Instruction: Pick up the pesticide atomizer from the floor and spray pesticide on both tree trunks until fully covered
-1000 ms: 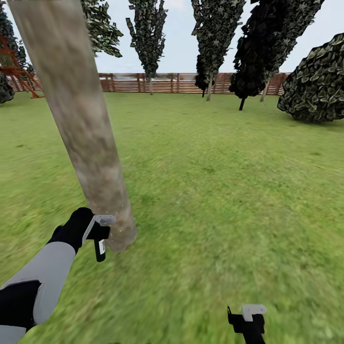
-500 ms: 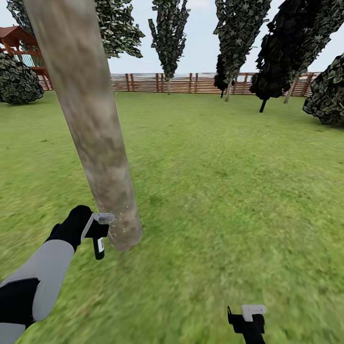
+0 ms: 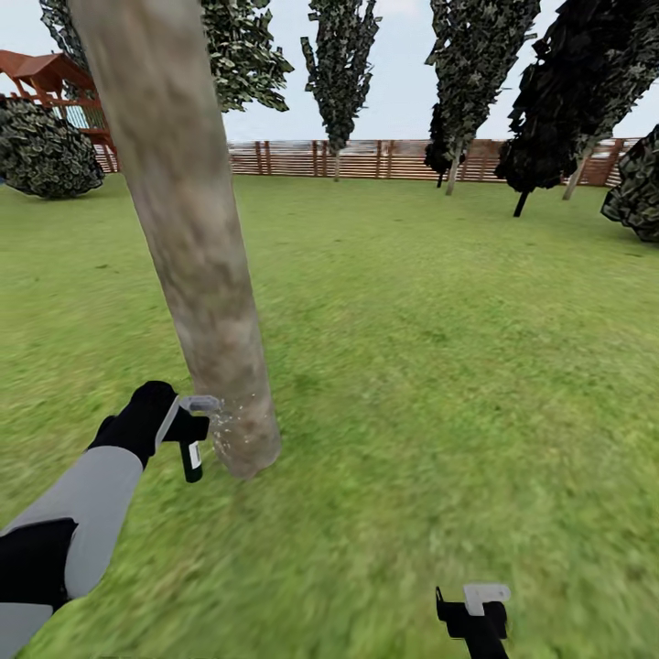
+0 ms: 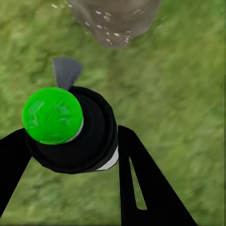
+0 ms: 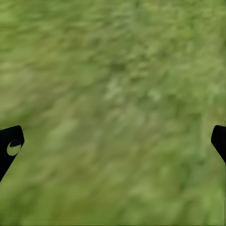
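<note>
A thick grey-brown tree trunk [image 3: 188, 220] rises from the lawn at the left of the head view, leaning slightly. Whitish pesticide specks [image 3: 229, 423] dot its base, also seen as pesticide specks [image 4: 110, 33] on the trunk [image 4: 115, 19] in the left wrist view. My left gripper [image 3: 189, 430] is shut on the pesticide atomizer [image 3: 191, 458], a small black bottle with a white patch, held just left of the trunk's foot. In the left wrist view the atomizer [image 4: 70, 129] shows a bright green top between the fingers [image 4: 141, 183]. My right gripper [image 3: 476, 615] hangs open low over grass, its fingertips [image 5: 12, 146] far apart.
Green lawn [image 3: 439, 348] stretches to a brown slat fence [image 3: 384, 157]. Dark narrow trees [image 3: 340, 55] stand along it, a dark bush [image 3: 46, 160] and a wooden playhouse [image 3: 50, 78] at the far left, another bush [image 3: 636, 188] at the right.
The whole view has swung, so the trunk and fence sit further right and more of the playhouse has come into sight. More whitish specks show on the trunk's base. My left hand stays beside it.
</note>
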You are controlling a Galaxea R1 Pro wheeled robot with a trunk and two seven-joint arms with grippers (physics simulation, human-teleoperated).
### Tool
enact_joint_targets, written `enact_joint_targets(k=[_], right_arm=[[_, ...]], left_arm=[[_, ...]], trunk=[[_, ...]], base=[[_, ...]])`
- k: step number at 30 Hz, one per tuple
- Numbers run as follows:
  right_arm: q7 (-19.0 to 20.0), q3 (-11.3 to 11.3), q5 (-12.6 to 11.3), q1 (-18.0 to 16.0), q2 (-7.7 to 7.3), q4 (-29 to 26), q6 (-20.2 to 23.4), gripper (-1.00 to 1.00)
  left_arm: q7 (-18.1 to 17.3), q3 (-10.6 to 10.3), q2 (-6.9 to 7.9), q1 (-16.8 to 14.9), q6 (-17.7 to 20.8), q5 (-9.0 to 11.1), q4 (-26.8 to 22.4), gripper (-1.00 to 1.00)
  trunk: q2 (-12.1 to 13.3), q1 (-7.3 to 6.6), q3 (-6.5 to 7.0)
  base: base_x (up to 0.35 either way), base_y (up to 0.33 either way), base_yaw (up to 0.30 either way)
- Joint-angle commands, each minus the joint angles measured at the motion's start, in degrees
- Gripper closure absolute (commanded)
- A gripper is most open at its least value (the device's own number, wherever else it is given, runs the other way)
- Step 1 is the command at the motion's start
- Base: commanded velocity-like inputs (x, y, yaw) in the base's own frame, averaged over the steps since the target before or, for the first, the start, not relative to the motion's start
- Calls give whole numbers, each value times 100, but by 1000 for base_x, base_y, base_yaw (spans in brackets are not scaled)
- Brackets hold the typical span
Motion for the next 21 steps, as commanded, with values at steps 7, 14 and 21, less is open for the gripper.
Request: enact_joint_targets(k=[7, 14, 21], right_arm=[[-26, 41, -40, -1, -9, -2, -10, -100], [-26, 41, -40, -1, -9, -2, -6, -100], [-27, 49, -40, -1, -4, -2, -8, -100]], left_arm=[[-51, -11, -25, 11, 18, -59, -7, 100], [-51, -3, -25, 20, 18, -65, -7, 100], [-18, 33, 80, 86, -42, -82, 70, 100]], trunk=[[-2, 0, -5], [-2, 0, -5], [-2, 0, -5]], base=[[30, -265, 19], [0, -277, 0], [27, -277, 90]])
